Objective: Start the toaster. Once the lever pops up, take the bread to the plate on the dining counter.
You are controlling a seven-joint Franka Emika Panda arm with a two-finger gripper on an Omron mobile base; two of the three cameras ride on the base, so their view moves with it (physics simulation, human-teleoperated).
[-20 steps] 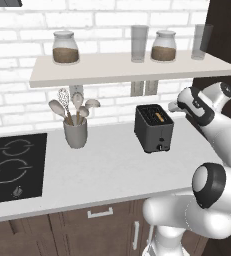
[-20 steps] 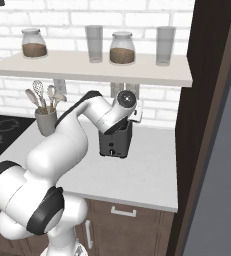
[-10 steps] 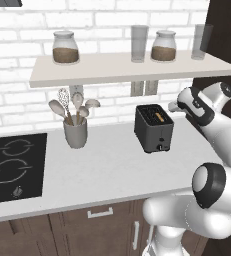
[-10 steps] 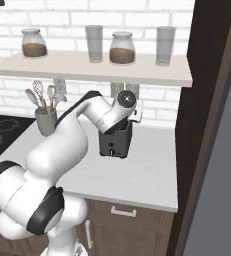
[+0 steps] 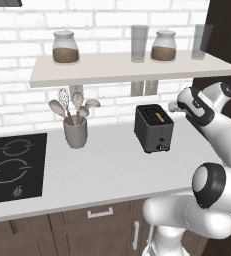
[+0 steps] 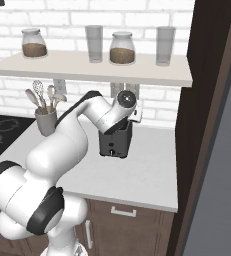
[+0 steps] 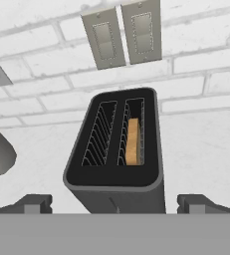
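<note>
Nothing has moved since a second ago: the arm, the toaster point(image 5: 154, 128) and the bread point(image 7: 132, 141) look just the same.

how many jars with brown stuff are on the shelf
2. One jar stands at the shelf's left end; the other jar stands right of centre, between two empty glasses.

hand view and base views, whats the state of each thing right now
toaster: upright on the worktop, one slot empty
bread: standing in the toaster's other slot
pincer: open, tips apart above the toaster's near end, holding nothing
utensil cup: upright, holding utensils
two jars: lidded, part full
two glasses: upright, empty
</note>
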